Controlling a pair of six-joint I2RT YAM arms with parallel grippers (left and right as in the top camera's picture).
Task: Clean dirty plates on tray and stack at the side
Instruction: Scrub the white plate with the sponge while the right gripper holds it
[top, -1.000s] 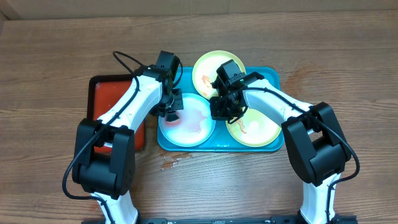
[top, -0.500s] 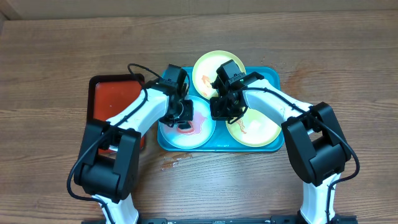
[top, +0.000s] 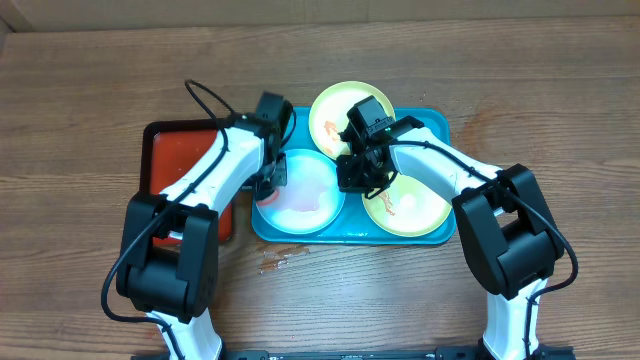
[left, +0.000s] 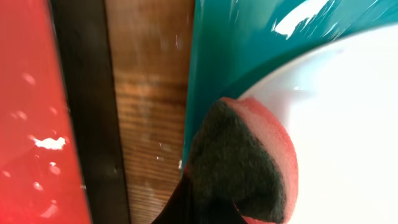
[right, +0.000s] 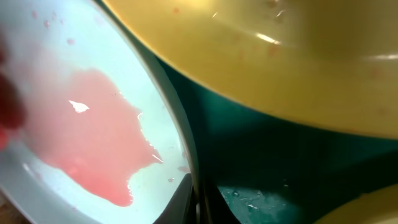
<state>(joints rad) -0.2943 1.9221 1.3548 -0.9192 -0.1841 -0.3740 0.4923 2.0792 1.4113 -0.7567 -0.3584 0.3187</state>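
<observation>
The turquoise tray (top: 430, 236) holds three plates. A pale blue-white plate (top: 310, 200) at its left carries a pink smear (right: 93, 137). Two yellow-green plates lie at the back (top: 330, 112) and at the right (top: 425, 208), with orange smears. My left gripper (top: 270, 180) is shut on a red sponge with a dark scouring face (left: 242, 165), pressed on the blue-white plate's left rim by the tray edge (left: 211, 62). My right gripper (top: 355, 178) is shut on the blue-white plate's right rim (right: 186, 155).
A red tray with a black rim (top: 170, 155) lies left of the turquoise tray, a strip of wooden table (left: 149, 93) between them. A wet patch (top: 275, 262) marks the table in front of the turquoise tray.
My left gripper swept the sponge from the plate's left edge to its middle and back to the left rim. The smear looks fainter. The right arm has stayed still.
</observation>
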